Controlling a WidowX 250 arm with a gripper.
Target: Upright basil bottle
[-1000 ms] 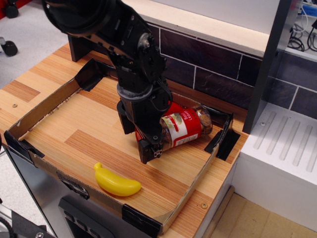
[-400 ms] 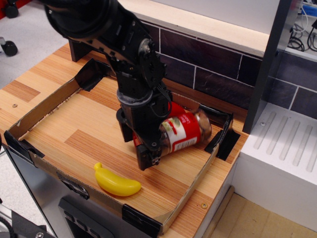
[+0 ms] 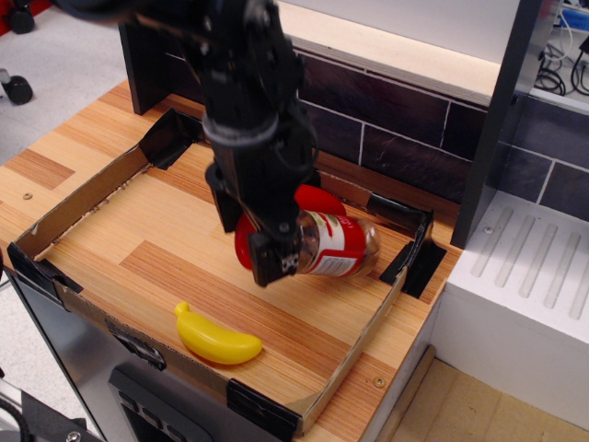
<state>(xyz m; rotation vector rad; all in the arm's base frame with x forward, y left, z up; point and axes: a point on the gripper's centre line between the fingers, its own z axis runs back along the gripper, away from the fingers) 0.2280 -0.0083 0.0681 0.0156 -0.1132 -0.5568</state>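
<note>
The basil bottle [image 3: 339,245] is a clear jar with a red-and-white label and a red cap [image 3: 242,245]. It is tilted on its side, cap end raised towards the left and base towards the right, over the right part of the wooden tray floor. My black gripper [image 3: 276,256] is shut on the bottle near its cap end. It seems to hold the bottle a little above the floor. The arm hides part of the cap and neck.
A yellow toy banana [image 3: 217,339] lies near the tray's front wall. A glossy red object [image 3: 317,199] peeks out behind the gripper. The cardboard tray wall [image 3: 87,191] has black corner clips [image 3: 416,255]. A dark tiled wall stands behind, and a white unit [image 3: 525,295] stands to the right.
The gripper has risen and moved slightly up-left with the bottle in it. The bottle has gone from lying flat to slightly tilted, cap end up, its base now farther from the back corner.
</note>
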